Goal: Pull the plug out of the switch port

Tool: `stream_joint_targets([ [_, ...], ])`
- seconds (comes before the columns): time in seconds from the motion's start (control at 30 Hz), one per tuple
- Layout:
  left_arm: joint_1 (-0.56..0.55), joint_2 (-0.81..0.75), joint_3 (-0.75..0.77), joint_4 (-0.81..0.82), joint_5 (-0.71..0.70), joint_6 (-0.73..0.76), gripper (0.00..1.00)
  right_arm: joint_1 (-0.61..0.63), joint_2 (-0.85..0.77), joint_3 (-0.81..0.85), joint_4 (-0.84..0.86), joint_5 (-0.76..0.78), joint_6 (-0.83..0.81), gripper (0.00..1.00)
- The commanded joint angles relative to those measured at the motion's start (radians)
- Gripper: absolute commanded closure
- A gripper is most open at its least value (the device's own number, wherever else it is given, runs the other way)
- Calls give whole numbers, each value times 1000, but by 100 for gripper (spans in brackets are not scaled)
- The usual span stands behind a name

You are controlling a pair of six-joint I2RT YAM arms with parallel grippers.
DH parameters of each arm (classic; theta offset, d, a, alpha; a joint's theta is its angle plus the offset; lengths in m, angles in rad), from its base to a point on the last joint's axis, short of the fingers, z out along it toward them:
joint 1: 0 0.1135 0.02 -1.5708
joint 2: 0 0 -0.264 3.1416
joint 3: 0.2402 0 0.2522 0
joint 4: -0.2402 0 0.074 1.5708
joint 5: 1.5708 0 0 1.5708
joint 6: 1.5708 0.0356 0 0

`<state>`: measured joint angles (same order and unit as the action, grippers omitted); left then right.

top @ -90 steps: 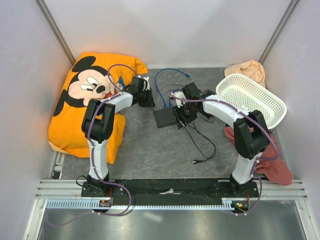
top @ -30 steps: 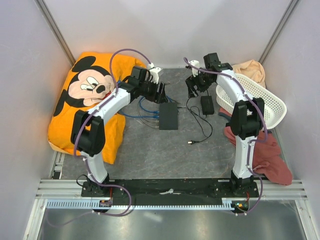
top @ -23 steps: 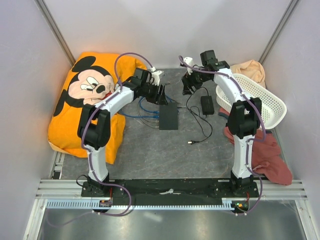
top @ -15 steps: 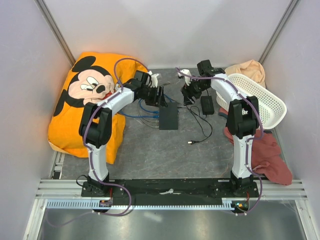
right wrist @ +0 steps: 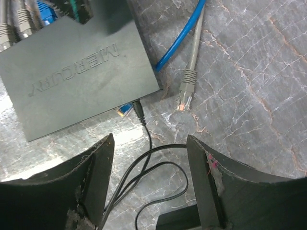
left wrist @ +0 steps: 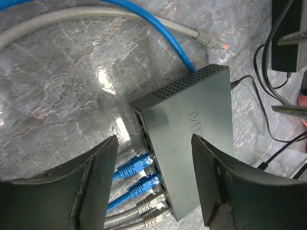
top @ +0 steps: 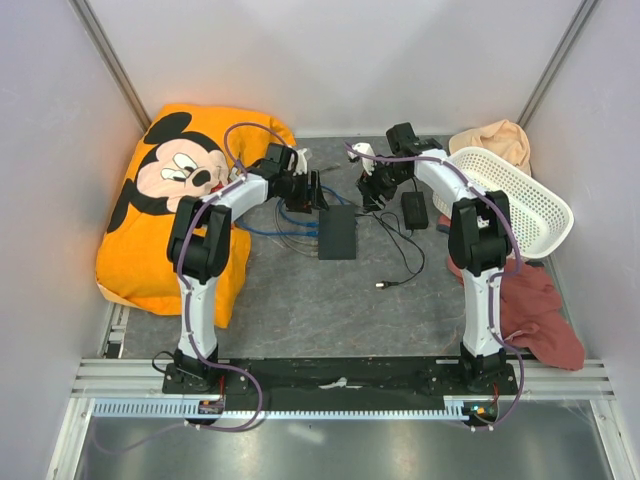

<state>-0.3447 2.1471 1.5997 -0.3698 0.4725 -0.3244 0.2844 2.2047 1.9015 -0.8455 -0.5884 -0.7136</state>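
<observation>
The switch (top: 337, 235) is a flat black box on the grey mat. In the left wrist view, the switch (left wrist: 192, 143) has a row of ports along its left long edge, holding two blue plugs (left wrist: 136, 167) and two grey plugs (left wrist: 149, 205). My left gripper (top: 318, 192) is open just behind the switch's far left corner; its jaws (left wrist: 153, 139) straddle the port edge without touching. My right gripper (top: 370, 195) is open and empty behind the far right corner; in its wrist view (right wrist: 149, 139) it hovers over the thin black cord (right wrist: 144, 124) plugged into the switch (right wrist: 81, 76).
A loose grey cable end (left wrist: 208, 39) and a blue cable (left wrist: 177, 45) lie behind the switch. A black power brick (top: 413, 208) sits right of it. A Mickey cushion (top: 180, 200) is at the left, and a white basket (top: 505, 200) and cloths (top: 540, 320) are at the right.
My right gripper has come from the far back down and left towards the switch's far right corner. My left gripper has stayed by the switch's far left corner. The switch has not moved in the last second.
</observation>
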Motion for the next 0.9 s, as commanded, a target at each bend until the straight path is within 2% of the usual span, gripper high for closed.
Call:
stream_joint_targets([
  [0.0,1,8,8,-1,-46,24,31,21,23,48,29,-12,-49,32],
  [0.33,-16,65,34,-37,-109,64,35,62,21,-18,25,67,-204,34],
  [0.57,-27,66,13,-37,-143,68,35,91,33,-45,120,165,-198,41],
  [0.87,-36,63,14,-38,-170,74,34,93,36,-55,120,148,-303,41],
])
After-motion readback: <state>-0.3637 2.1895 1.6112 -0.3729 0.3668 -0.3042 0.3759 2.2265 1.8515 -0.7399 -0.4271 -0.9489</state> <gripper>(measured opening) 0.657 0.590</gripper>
